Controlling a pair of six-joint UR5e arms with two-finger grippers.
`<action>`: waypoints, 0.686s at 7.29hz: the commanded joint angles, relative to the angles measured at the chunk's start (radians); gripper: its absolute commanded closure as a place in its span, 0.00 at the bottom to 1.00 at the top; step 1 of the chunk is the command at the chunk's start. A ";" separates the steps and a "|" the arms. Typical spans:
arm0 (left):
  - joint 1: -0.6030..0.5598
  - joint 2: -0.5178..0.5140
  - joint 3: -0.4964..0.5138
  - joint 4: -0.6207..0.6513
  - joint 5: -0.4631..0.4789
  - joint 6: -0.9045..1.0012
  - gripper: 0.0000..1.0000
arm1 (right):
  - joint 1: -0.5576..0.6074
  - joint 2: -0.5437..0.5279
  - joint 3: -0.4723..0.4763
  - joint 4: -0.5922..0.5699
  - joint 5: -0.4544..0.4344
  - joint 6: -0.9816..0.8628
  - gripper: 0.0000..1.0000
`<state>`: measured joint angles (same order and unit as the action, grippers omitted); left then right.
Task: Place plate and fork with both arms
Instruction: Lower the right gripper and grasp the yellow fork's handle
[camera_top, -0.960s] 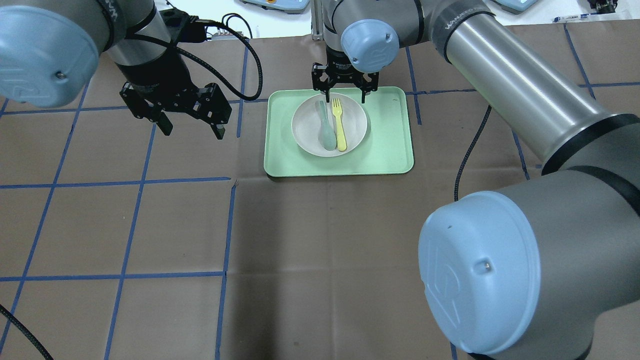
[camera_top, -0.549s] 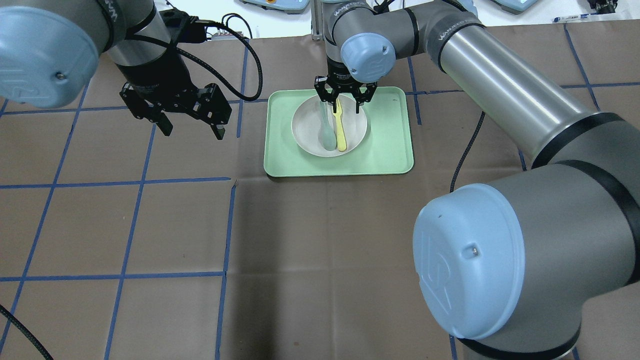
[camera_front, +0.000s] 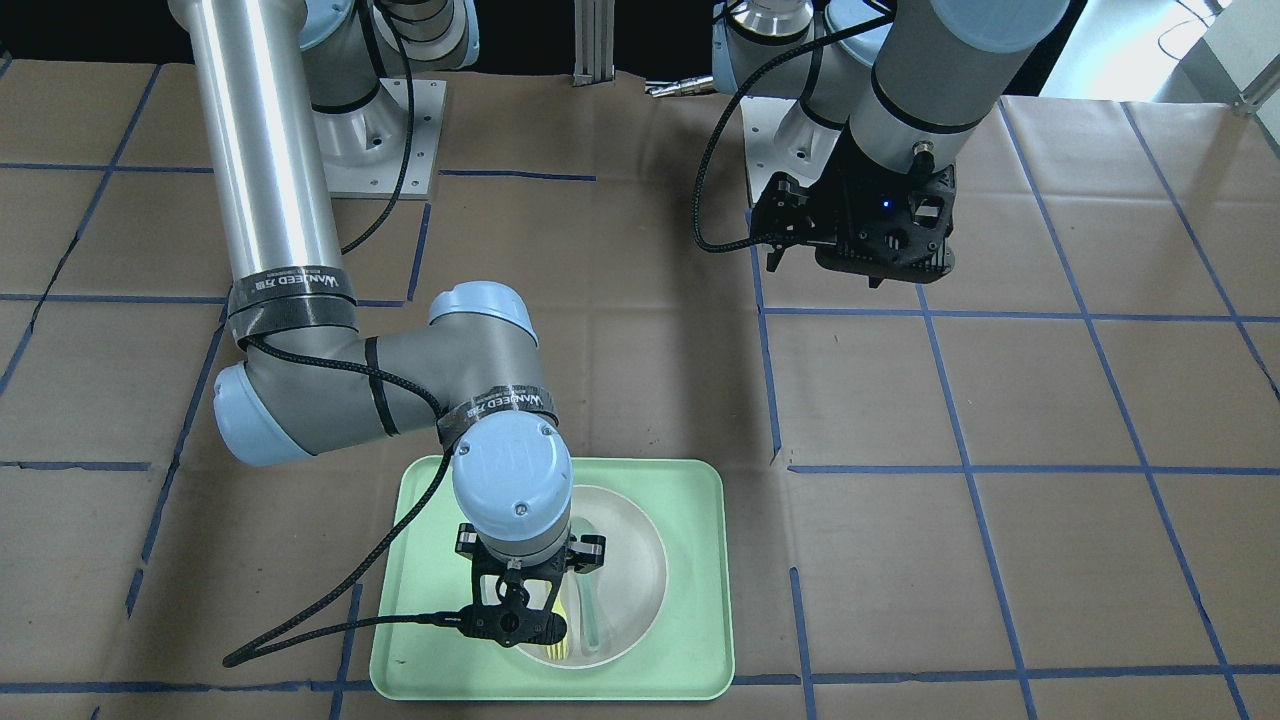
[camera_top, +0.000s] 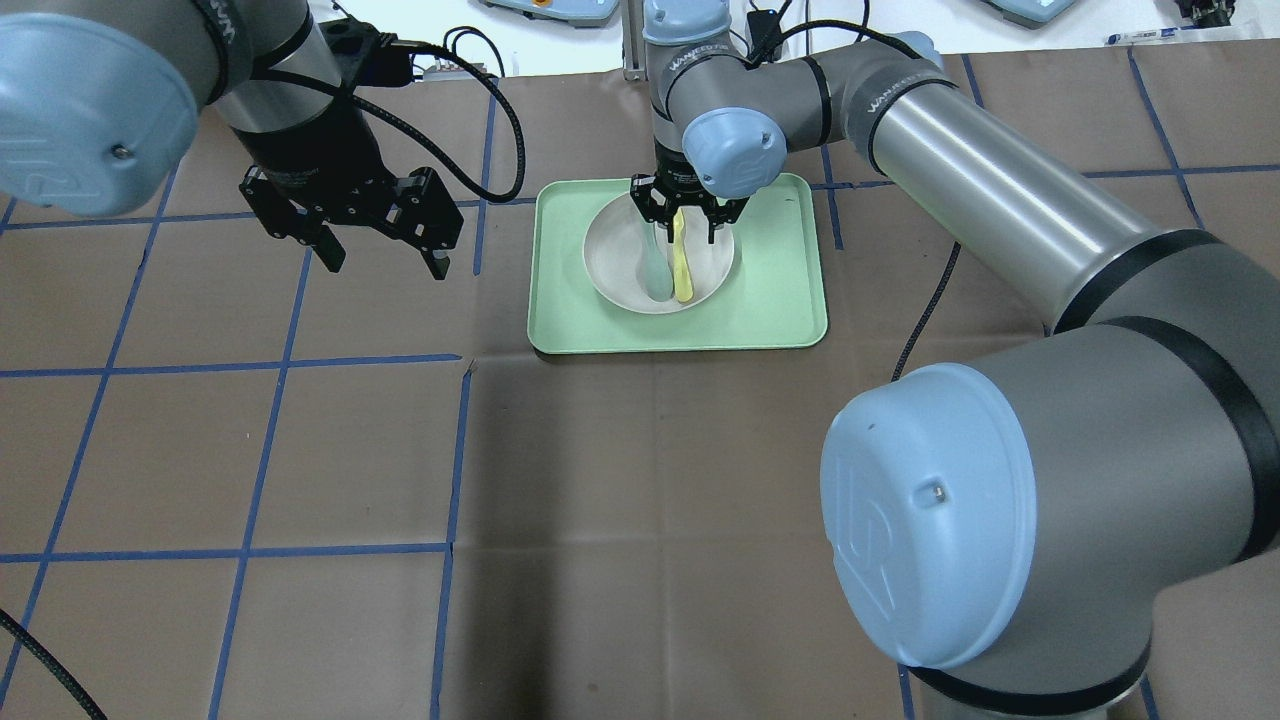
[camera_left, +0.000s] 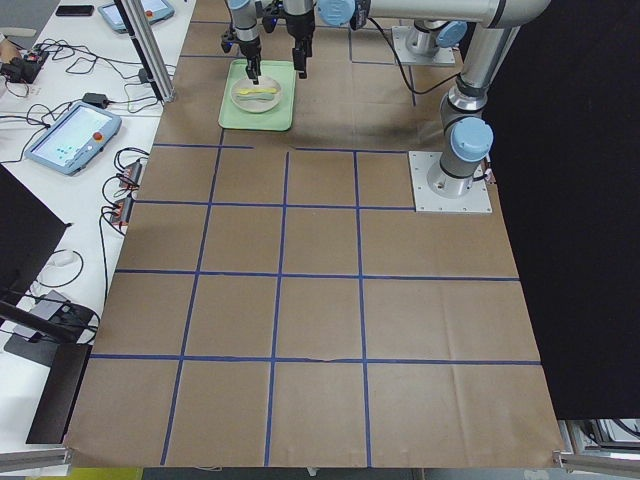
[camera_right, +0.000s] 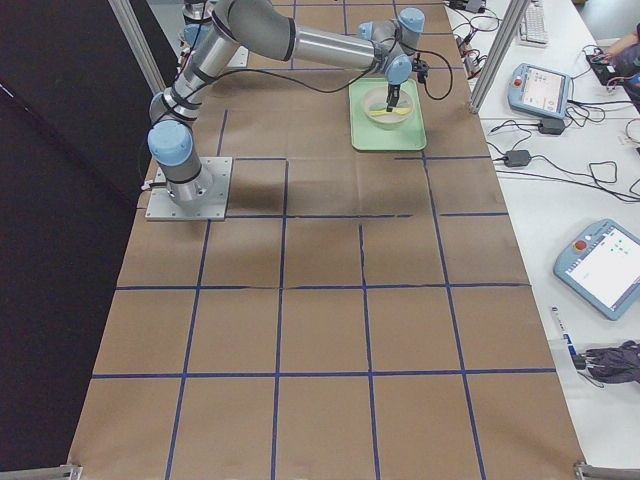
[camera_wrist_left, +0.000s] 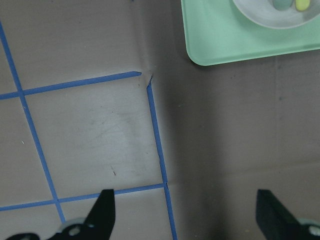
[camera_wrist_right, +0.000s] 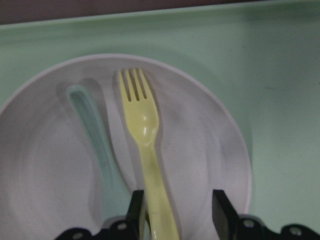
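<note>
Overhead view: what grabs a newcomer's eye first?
The right gripper, jaws open, is coming down over the plate on the light-green tray, straddling the yellow fork that lies beside a grey-green spoon. The left gripper hangs open over the brown table to the tray's left.

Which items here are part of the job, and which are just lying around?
Job:
plate
fork, lying on the plate
right tool, open astride the fork handle
left tool, open, away from the tray

Lying about:
spoon, on the plate
tray
</note>
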<state>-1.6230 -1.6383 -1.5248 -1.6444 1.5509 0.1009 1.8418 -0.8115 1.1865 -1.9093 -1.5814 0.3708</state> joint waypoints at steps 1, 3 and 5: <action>0.000 0.000 0.000 0.000 0.000 0.000 0.00 | 0.000 0.021 0.004 -0.019 -0.002 -0.001 0.45; 0.000 0.000 0.000 0.000 0.000 0.000 0.00 | 0.000 0.029 0.004 -0.025 0.000 -0.001 0.46; 0.000 0.000 0.000 0.000 0.000 0.000 0.00 | 0.002 0.031 0.004 -0.024 0.000 -0.001 0.46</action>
<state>-1.6230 -1.6383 -1.5248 -1.6444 1.5509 0.1012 1.8427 -0.7818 1.1903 -1.9328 -1.5817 0.3699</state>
